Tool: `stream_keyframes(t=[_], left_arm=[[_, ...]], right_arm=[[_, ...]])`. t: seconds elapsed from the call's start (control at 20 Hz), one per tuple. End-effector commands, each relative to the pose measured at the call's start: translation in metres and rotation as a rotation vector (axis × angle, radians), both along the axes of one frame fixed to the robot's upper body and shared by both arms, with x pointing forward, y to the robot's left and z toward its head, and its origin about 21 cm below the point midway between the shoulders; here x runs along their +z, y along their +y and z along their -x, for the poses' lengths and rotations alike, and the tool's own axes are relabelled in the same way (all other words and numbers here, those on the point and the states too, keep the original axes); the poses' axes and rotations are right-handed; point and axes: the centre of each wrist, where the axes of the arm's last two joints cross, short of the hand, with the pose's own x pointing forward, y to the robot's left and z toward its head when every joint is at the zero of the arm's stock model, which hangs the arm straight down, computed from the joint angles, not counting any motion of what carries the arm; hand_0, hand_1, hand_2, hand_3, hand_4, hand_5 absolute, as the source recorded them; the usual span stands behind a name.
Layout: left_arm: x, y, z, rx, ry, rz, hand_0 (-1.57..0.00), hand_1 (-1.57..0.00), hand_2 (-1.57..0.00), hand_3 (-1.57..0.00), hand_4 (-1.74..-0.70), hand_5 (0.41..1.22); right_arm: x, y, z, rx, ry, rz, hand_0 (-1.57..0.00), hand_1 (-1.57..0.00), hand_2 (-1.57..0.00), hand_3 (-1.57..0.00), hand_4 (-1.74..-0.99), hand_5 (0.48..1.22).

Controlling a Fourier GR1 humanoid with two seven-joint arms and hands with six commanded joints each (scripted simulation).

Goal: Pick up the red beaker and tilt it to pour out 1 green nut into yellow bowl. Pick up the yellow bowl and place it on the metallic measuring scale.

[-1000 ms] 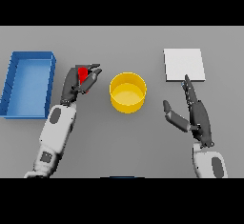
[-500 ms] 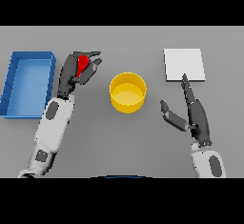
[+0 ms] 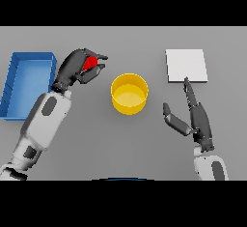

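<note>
My left hand [image 3: 75, 68] is curled round the red beaker [image 3: 89, 63], which shows only as a red patch between the fingers and thumb. It is held above the table, left of the yellow bowl [image 3: 129, 93] and tipped toward it. The bowl stands upright near the table's middle; I see no nut in it. The metallic measuring scale [image 3: 186, 65] is a pale square plate at the back right. Below the scale, my right hand [image 3: 193, 117] hovers open, fingers pointing toward the plate.
A blue open bin [image 3: 28, 82] lies at the left edge, just beside my left forearm.
My left hand has lifted the red beaker up and to the right, toward the bowl. The right hand has barely shifted.
</note>
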Motion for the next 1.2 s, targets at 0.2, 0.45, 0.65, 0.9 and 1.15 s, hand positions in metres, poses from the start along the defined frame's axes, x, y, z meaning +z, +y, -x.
stream_keyframes(t=[0.2,0.45,0.65,0.9,1.15], left_arm=[[0.008,-0.020,-0.013,-0.115,-0.105,-0.423,-1.57,-1.57,-1.57,-1.57,-1.74,1.134],[0.020,-0.044,-0.024,-0.242,-0.191,-0.750,-1.57,-1.57,-1.57,-1.57,-1.74,1.193],[0.036,-0.060,-0.031,-0.364,-0.222,-1.009,-1.57,-1.57,-1.57,-1.57,-1.64,1.209],[0.040,-0.087,-0.034,-0.470,-0.232,-1.217,-1.57,-1.57,-1.57,-1.57,-1.70,1.217],[0.045,-0.104,-0.035,-0.517,-0.271,-1.450,-1.57,-1.57,-1.57,-1.57,-1.73,1.220]], right_arm=[[0.000,-0.003,0.001,0.003,-0.026,-0.005,0.00,0.00,0.00,0.00,-1.267,0.720],[-0.001,-0.001,0.001,0.007,-0.022,-0.012,0.00,0.00,0.00,0.00,-1.264,0.717],[-0.001,0.001,-0.001,-0.001,-0.028,-0.016,0.00,0.00,0.00,0.00,-1.253,0.688],[-0.004,0.001,-0.001,-0.026,-0.016,-0.036,0.00,0.00,0.00,0.00,-1.209,0.654],[-0.002,0.005,-0.002,-0.024,-0.031,-0.016,0.00,0.00,0.00,0.00,-1.191,0.649]])
